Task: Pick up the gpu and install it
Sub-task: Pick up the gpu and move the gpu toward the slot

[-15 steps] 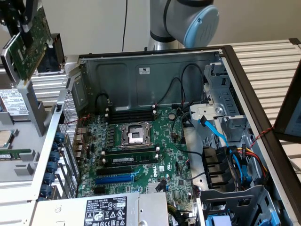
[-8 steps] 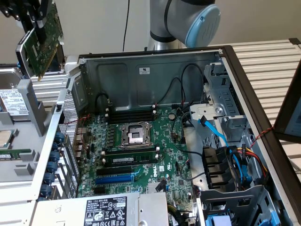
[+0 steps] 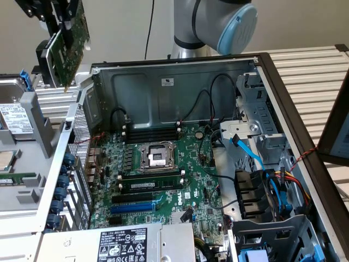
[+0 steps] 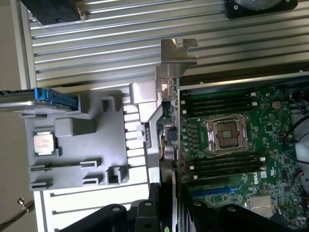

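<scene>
Computer case (image 3: 163, 82): lies open with its interior facing up.
Motherboard (image 3: 163, 180): green, flat on the case floor, with a bare processor socket (image 3: 154, 156) in the middle and dark slots around it.
Grey tray (image 3: 32, 131): just beside the case on the exterior view's left, with moulded pockets.
Gpu (image 3: 70, 43): in the air, hanging tilted from the gripper. It is above the case corner on the exterior view's left, well clear of the motherboard and touching nothing else.
Gripper (image 3: 59, 22): pinching the gpu by its upper edge, one finger on each face.
Blue slot (image 3: 133, 207): long and empty, on the motherboard between the socket and the labelled metal box. It is probably the card's seat, though the black slots near it cannot be ruled out from here.
Metal bracket (image 4: 177, 57): on the far end of the gpu in the wrist view, roughly in line with the motherboard's edge.
Step in hand: by my judgement, carrying the card over the case; it is not yet seated.
Doing it well: level the card so its contact edge runs parallel to the slot. Point the bracket toward the perforated wall (image 3: 82, 136), and travel high enough to clear the case rim and the cables (image 3: 248, 153).
Risk: a tilted card could catch the rim, or shift in a grip on one edge only.
</scene>
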`<state>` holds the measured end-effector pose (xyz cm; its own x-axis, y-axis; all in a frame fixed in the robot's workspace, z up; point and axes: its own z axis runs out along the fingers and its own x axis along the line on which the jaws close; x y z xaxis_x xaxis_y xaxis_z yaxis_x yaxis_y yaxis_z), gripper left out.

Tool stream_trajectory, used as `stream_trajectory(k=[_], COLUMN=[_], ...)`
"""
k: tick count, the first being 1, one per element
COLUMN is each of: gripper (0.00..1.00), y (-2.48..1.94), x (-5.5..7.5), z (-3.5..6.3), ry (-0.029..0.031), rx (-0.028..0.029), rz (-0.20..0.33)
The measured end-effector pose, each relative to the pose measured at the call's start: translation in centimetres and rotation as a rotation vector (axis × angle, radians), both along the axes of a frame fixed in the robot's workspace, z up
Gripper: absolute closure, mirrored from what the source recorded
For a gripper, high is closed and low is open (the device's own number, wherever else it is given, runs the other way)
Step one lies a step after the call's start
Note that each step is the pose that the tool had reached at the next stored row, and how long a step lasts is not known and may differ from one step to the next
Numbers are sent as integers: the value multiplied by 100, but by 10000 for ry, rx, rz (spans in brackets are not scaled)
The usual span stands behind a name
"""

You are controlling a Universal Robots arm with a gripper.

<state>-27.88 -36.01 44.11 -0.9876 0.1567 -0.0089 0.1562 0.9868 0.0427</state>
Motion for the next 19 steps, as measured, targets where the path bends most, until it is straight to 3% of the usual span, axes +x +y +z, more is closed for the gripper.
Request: stream_trajectory(k=[11,19], gripper=[73,73], y=[-66,-200], x=[471,727], z=[6,5], ry=[4,2], rx=[18,103], rz=[0,0])
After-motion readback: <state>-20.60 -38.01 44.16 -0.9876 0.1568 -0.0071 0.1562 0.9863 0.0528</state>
